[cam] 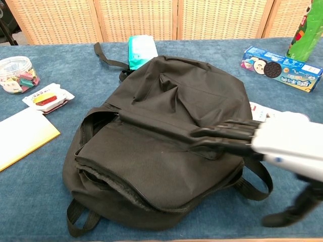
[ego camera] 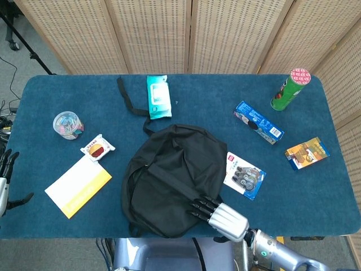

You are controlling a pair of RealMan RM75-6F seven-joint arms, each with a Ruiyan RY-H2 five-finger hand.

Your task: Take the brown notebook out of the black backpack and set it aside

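A blue cloth-covered table stands before woven wicker screens, and in the head view the black backpack lies at the near middle of it. The right hand reaches over the bag's near right corner with its fingers stretched forward and apart, holding nothing. The left hand sits at the far left edge, off the table, fingers also spread. A yellow pad and a snack packet lie left of the bag, a jar of clips further back, a teal wipes pack behind the bag, a cookie box and a green can at the far right, a carded pack just right of the bag. In the chest view the right hand hovers over the bag's front pocket, dark fingers pointing left, straight. The main opening gapes along the near edge; the brown notebook cannot be seen.
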